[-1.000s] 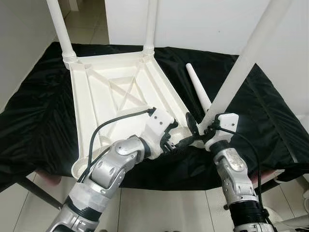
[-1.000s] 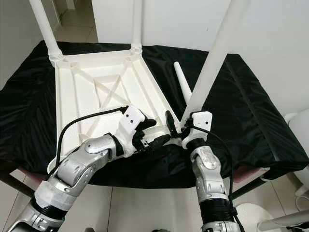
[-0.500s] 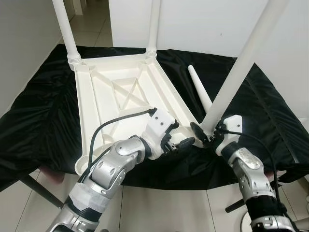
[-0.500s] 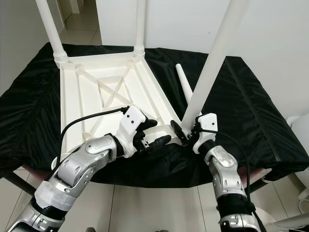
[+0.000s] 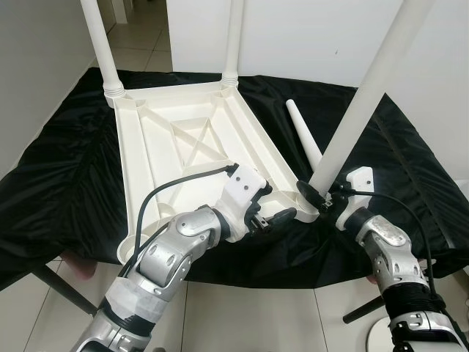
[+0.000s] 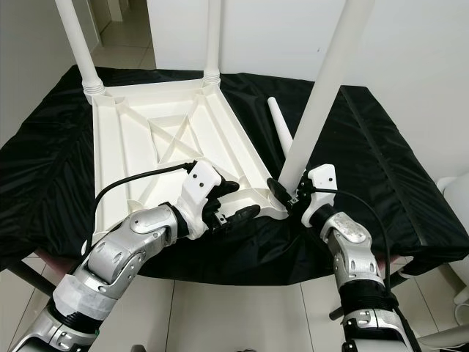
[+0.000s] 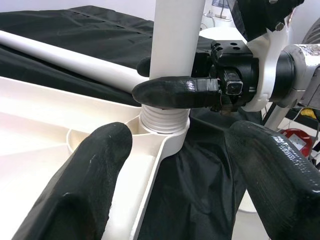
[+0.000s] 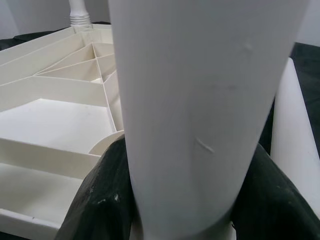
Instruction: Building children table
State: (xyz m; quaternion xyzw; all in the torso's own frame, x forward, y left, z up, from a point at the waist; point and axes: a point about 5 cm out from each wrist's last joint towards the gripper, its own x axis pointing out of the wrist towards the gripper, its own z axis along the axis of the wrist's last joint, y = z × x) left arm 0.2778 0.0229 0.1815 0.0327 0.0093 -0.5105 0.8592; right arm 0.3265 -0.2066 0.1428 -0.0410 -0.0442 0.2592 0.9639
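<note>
The white children's table (image 5: 183, 147) lies upside down on a black cloth. Two legs (image 5: 99, 44) (image 5: 234, 37) stand upright in its far corners. A third white leg (image 5: 366, 95) stands tilted in the near right corner socket (image 7: 162, 125), with my right gripper (image 5: 316, 196) shut on its base; both black fingers (image 8: 100, 200) hug the leg (image 8: 200, 100). My left gripper (image 5: 271, 205) is open just left of that corner, its fingers (image 7: 95, 185) either side of the socket without touching the leg (image 7: 175, 45). A loose leg (image 5: 304, 136) lies on the cloth beside the table.
The black cloth (image 5: 58, 169) covers the whole work surface and hangs over its front edge. White walls (image 5: 293, 29) close the back and right. Tiled floor (image 5: 242, 323) shows below the front edge, with a dark stand foot (image 5: 51, 282) at the lower left.
My right forearm has swung out to the right while its gripper keeps hold of the leg's base at the corner. The left gripper has stayed by the corner. The camera has shifted slightly.
</note>
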